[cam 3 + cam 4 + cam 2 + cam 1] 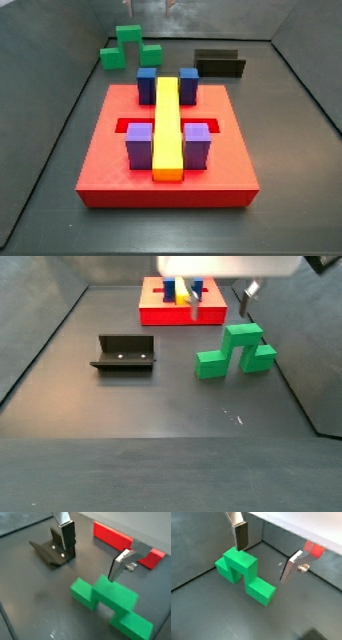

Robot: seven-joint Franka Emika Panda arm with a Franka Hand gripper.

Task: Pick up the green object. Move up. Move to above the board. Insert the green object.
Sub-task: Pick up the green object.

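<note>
While the hand (264,558) hung above the green object (243,574) in a wrist view, its two silver fingers stood well apart — one fingertip (241,538) over the tall centre block, its partner off to the side above bare bench (211,619), neither gripping the piece. From the opposite wrist camera the hand (92,554) again showed its jaws spread and holding nothing, with the green object (110,604) lying below them, the fixture (52,551) standing on the floor behind one finger, and a red edge of the board (113,537) beyond. Seen from a side view, the board (167,170) sat in the foreground carrying the long yellow bar (166,125) flanked by two blue blocks (147,83) and two purple blocks (139,146); the green object (130,47) rested on the bench past the board's far edge, well apart from it, with the fixture (221,62) near it. From the remaining side camera the hand (221,304) hovered between the board (185,308) and the green object (237,351) — fingers spread, just above the piece — and the fixture (124,354) stood off beside it on the bench (160,426).
</note>
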